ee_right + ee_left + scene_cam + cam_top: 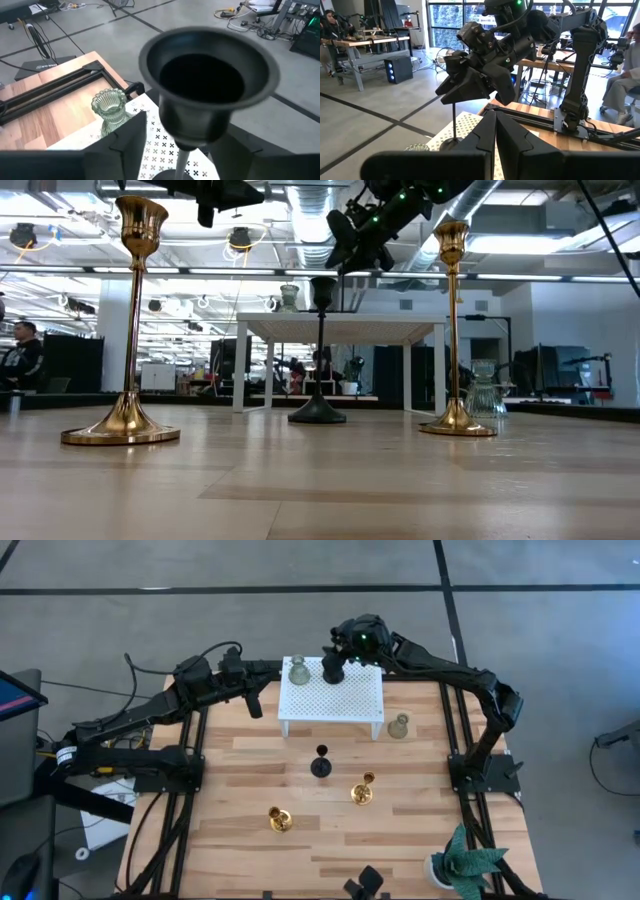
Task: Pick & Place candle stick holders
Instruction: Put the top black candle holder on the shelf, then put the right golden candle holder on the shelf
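A black candle stick holder [207,85] stands upright by its round base [451,144] on the white perforated stand [345,700]. My right gripper [335,662] is open around its upper stem; the fingers [125,145] stand on either side, apart from it. A pale green glass holder [298,670] sits on the stand beside it. On the wooden table stand a second green holder [399,726], a second black one [321,764] and two gold ones [363,790] [280,819]. My left gripper [255,705] hangs shut at the stand's left, holding nothing.
A green leafy plant in a white pot [465,865] stands at the table's near right corner. A dark camera mount [365,883] sits at the near edge. Bare wood lies between the holders and along the table's left side [230,780].
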